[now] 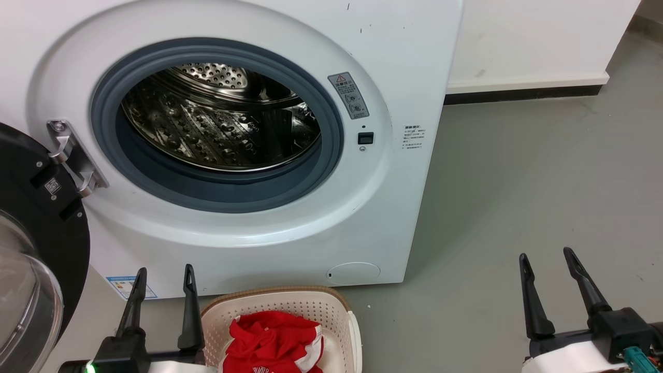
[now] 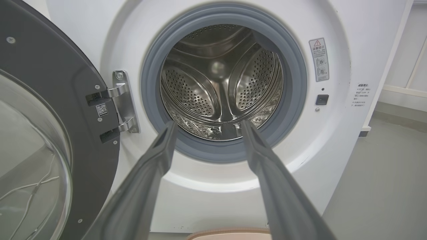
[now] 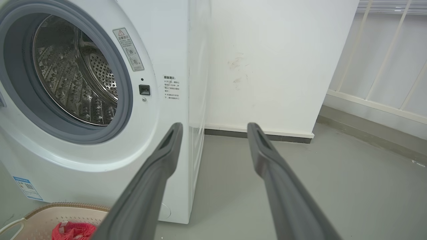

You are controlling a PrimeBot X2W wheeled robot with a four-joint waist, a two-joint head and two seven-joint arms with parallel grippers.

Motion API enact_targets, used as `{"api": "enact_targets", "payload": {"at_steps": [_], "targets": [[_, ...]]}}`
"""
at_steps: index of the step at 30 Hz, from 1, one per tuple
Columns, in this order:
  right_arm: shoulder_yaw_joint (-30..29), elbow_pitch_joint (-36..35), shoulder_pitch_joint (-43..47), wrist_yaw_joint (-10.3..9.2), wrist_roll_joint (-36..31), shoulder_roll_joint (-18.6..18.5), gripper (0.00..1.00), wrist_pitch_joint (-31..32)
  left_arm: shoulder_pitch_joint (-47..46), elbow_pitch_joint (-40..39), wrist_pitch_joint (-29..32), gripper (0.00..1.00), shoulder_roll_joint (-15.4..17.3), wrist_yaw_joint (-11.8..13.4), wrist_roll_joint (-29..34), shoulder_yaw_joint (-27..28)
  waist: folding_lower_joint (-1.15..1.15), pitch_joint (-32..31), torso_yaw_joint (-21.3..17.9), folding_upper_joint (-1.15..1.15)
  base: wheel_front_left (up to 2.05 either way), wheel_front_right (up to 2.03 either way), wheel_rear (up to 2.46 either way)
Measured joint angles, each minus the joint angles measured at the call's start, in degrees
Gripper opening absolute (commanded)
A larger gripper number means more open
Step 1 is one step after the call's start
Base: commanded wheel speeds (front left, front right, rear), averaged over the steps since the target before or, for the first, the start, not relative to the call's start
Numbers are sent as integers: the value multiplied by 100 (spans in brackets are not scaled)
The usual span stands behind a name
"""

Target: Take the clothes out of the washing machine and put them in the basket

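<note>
**Clothes in the basket, drum looks bare**

Clothes point(image 1: 272, 342) lie as a red heap with white stripes inside the basket point(image 1: 290, 299). The basket stands on the floor point(image 1: 518, 181) at the near side, just in front of the washing machine point(image 1: 311, 248) and below its porthole. The door point(image 1: 46, 217) hangs open to the left. The drum point(image 1: 217, 124) shows bare perforated steel from all three cameras, with no fabric in the part that can be seen. Its lowest near lip is partly hidden behind the grey rubber rim point(image 1: 217, 194).

The unloading therefore looks finished, or down to a last check. The next move calls for a look along the drum's bottom. If a garment turns up there, the left arm is the better placed to go in. It would have to pass through the porthole without rubbing the rubber rim or knocking the door on its left.

Both arms sit low and near, pointing forward at the machine. The left fingers point(image 1: 133, 303) are spread wide and empty, just left of the basket and aimed at the porthole. The right fingers point(image 1: 532, 303) are also wide and empty. They are well apart to the right over the floor, aimed past the machine's right corner toward the wall point(image 3: 267, 66).
</note>
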Motion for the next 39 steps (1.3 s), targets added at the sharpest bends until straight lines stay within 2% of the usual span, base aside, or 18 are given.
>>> {"api": "enact_targets", "payload": {"at_steps": [2,3,8,23,39], "targets": [[1,-1,-1,0,-5,0,100,0,0,4,0,100,0,27,-44,-9,0,10,6,0,0,0,0],[0,41,17,0,-7,1,0,3,5,47,2,0,-2,27,-44,-12,0,12,6,0,0,0,0],[12,248,121,1,116,3,0,43,28,285,37,0,-10,24,-180,-19,0,14,10,0,0,0,0],[53,448,-2,0,2071,-56,0,360,-145,579,390,0,25,-126,-1973,-20,0,14,46,0,0,0,0],[55,617,-232,0,3757,-104,0,668,-385,861,712,0,62,-279,-3555,-8,0,14,84,0,0,0,0]]}}
